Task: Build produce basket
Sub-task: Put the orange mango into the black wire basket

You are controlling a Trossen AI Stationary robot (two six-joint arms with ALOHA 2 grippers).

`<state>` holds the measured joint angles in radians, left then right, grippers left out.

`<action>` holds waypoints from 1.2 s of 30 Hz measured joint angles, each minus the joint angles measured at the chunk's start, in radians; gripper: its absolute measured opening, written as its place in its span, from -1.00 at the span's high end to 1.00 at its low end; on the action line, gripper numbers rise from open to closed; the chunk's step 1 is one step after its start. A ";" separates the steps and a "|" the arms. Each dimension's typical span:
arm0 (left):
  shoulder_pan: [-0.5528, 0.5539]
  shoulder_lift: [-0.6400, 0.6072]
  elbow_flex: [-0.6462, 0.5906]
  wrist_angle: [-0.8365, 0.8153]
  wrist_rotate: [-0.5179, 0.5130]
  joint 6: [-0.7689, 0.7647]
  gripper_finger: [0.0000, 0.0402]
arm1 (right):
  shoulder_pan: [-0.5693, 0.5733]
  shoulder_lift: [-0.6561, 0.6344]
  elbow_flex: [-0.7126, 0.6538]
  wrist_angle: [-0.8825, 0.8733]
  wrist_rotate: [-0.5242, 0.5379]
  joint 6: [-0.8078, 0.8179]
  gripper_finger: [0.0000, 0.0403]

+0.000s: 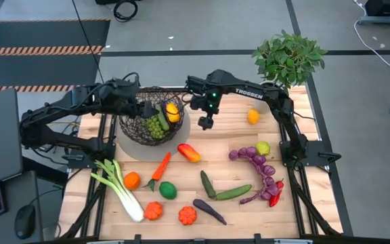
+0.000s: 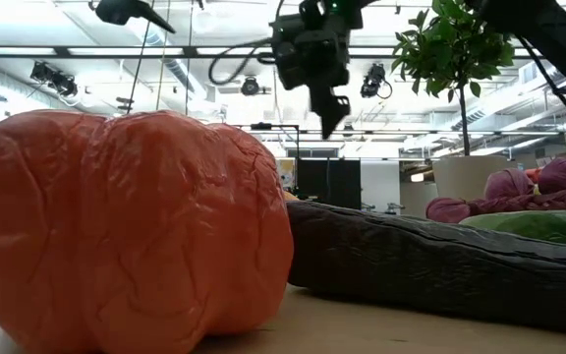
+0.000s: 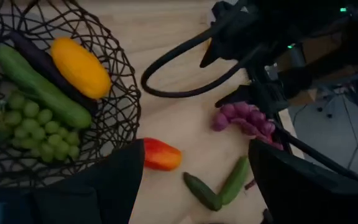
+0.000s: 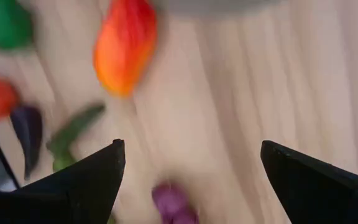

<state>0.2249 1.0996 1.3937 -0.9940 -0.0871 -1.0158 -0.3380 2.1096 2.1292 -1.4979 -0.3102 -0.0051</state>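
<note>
The dark wire basket stands on a round grey mat at the table's far left and holds green grapes, a cucumber, a dark aubergine and a yellow fruit. My left gripper is over the basket, open and empty. My right gripper hangs open and empty above the bare wood right of the basket, high over the table in the low view. More produce lies on the table, with a red-yellow mango nearest the right gripper.
On the table lie a leek, orange, carrot, lime, two small pumpkins, an aubergine, two cucumbers, a string of purple onions, a chilli and an orange fruit. A potted plant stands far right.
</note>
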 joint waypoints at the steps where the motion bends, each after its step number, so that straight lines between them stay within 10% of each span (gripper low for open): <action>1: -0.008 0.000 0.000 -0.001 -0.003 -0.005 -0.46 | 0.002 -0.010 -0.025 -0.013 0.003 -0.007 -0.87; 20: -0.137 0.055 0.000 -0.007 -0.010 0.110 -0.46 | 0.050 -0.459 -0.803 0.506 0.048 0.438 -0.87; 26: -0.159 0.099 0.002 -0.105 0.186 0.280 -0.46 | 0.196 -0.499 -0.864 0.872 0.219 0.471 -0.83; 36: -0.154 0.103 0.001 -0.229 0.106 0.332 -0.46 | 0.389 -0.324 -0.856 1.063 0.351 0.555 -0.73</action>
<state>0.0708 1.2027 1.3952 -1.2230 0.0193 -0.6838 0.0509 1.7853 1.2732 -0.4351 0.0404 0.5501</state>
